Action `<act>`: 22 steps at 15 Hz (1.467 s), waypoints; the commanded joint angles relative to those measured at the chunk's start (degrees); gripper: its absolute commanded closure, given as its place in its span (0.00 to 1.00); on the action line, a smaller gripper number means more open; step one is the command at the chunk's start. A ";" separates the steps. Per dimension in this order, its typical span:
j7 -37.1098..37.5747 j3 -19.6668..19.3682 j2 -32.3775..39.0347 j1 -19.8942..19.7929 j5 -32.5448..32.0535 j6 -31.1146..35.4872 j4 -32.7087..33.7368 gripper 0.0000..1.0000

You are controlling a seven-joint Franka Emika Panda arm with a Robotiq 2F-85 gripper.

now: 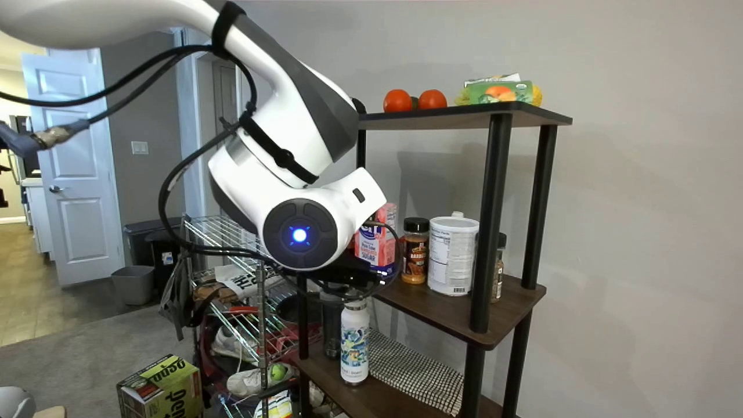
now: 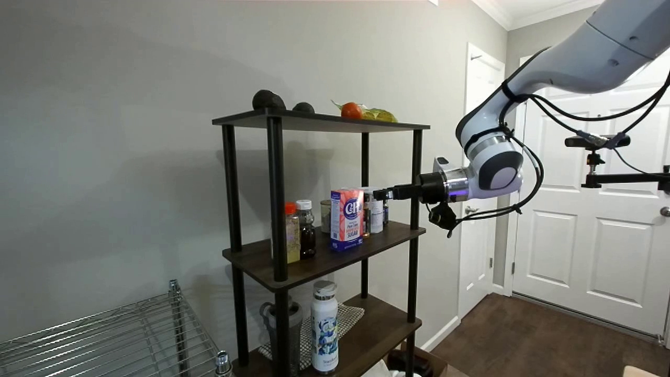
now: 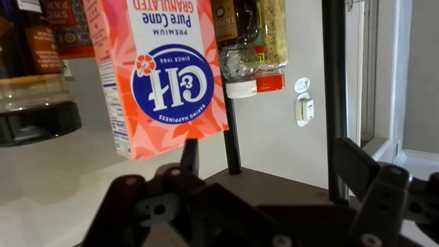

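Observation:
My gripper (image 3: 265, 151) is open, with nothing between its fingers. In an exterior view the gripper (image 2: 381, 194) reaches level over the right part of the shelf unit's middle shelf (image 2: 390, 236). Nearest is an upright pink C&H sugar box (image 2: 346, 220). In the upside-down wrist view the sugar box (image 3: 168, 85) appears beyond the left finger; contact cannot be told. Beside the box stand a dark honey bottle with a white cap (image 3: 241, 89) and a red-capped bottle (image 3: 271, 82). A barbecue seasoning jar (image 1: 415, 251) and a white canister (image 1: 453, 255) stand on the same shelf.
Black posts (image 2: 276, 199) carry the shelves. The top shelf (image 1: 464, 119) holds tomatoes (image 1: 397, 100), avocados (image 2: 268, 99) and a green carton (image 1: 500, 92). The bottom shelf holds a white patterned bottle (image 2: 325, 330) and a dark tumbler (image 2: 293, 327). A wire rack (image 2: 104, 330) stands alongside.

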 commanded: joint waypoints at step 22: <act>-2.53 0.81 9.51 -0.54 2.09 3.30 8.67 0.00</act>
